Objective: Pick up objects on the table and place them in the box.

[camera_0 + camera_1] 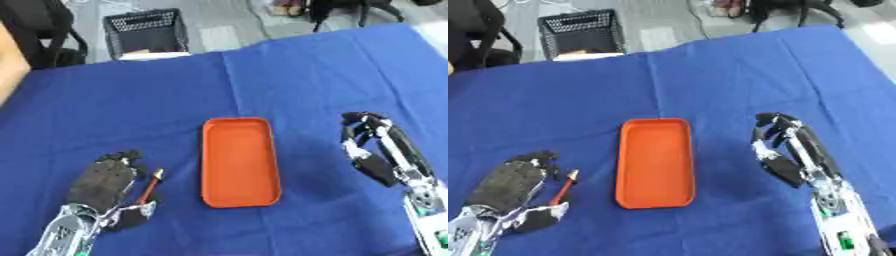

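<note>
A blue cloth (289, 75) covers the table. Beyond its far edge lies a grey floor (223, 20), where a black perforated crate (146, 31) stands at upper left. Dark chair legs (785, 12) show at top right.

A shallow orange rectangular tray (241, 161) lies flat and empty mid-cloth, long side running away. Left of it lies a thin red-orange pen (150, 186), slightly tilted.

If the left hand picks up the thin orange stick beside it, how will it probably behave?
The orange stick looks thin and straight, so it is probably stiff and light. It lies flat on the blue cloth beside the left hand, so it may be hard to pinch. If round, it might roll when nudged.
</note>
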You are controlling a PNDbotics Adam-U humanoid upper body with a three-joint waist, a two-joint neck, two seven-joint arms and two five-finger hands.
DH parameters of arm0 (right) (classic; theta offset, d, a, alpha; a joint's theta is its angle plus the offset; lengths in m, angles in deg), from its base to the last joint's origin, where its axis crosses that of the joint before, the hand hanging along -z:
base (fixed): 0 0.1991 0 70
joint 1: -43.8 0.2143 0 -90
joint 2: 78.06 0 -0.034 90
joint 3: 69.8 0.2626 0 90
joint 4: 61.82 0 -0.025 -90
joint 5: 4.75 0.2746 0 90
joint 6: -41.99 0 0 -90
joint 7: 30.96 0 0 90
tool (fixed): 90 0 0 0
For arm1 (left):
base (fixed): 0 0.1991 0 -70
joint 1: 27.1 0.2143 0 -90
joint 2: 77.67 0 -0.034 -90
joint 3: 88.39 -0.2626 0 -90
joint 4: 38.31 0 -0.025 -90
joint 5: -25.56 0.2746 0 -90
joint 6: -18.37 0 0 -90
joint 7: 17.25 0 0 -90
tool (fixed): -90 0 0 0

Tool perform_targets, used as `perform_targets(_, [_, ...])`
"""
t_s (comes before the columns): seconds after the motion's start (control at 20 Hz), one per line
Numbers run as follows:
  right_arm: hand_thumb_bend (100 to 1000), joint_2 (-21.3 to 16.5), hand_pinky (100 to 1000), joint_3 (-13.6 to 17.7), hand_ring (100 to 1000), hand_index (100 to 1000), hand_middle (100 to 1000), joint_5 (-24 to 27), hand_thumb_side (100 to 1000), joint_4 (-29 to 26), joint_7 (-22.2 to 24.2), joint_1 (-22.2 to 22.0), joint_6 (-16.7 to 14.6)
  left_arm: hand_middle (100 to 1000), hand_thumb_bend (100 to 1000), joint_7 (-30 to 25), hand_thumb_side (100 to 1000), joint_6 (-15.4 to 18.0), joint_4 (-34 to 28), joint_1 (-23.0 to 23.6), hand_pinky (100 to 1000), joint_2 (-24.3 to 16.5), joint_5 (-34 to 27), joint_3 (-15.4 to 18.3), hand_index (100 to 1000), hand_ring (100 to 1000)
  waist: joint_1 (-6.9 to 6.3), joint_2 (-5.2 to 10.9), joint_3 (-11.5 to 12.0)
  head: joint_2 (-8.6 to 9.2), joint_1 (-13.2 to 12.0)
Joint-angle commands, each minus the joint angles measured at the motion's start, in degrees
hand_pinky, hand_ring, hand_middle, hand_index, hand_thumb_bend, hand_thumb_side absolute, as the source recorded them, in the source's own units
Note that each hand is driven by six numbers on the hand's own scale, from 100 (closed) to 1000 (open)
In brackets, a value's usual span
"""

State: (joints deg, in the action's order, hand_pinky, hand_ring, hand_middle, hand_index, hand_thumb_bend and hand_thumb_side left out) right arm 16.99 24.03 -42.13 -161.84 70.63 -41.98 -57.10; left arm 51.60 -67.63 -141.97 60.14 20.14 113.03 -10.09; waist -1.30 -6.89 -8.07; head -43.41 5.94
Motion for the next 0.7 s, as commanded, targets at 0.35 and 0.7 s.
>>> perform_targets(0.35, [100, -0.43, 492, 0.31, 592, 845, 688, -0.18, 689, -0.39, -0.05, 0.62, -0.05, 828, 100, 1.67, 253, -1.61, 0.10, 0.26, 806, -0.31, -1.62, 0.30, 554, 854, 0.19, 0.65, 0.03, 0.62, 1.00])
perform_targets(0.7, [100, -0.43, 492, 0.31, 592, 845, 688, -0.18, 689, -0.36, -0.04, 0.63, -0.07, 775, 100, 1.75, 250, -2.89, 3.29, 0.47, 852, 0.21, -12.19, -0.16, 474, 812, 0.21, 0.62, 0.01, 0.71, 1.04])
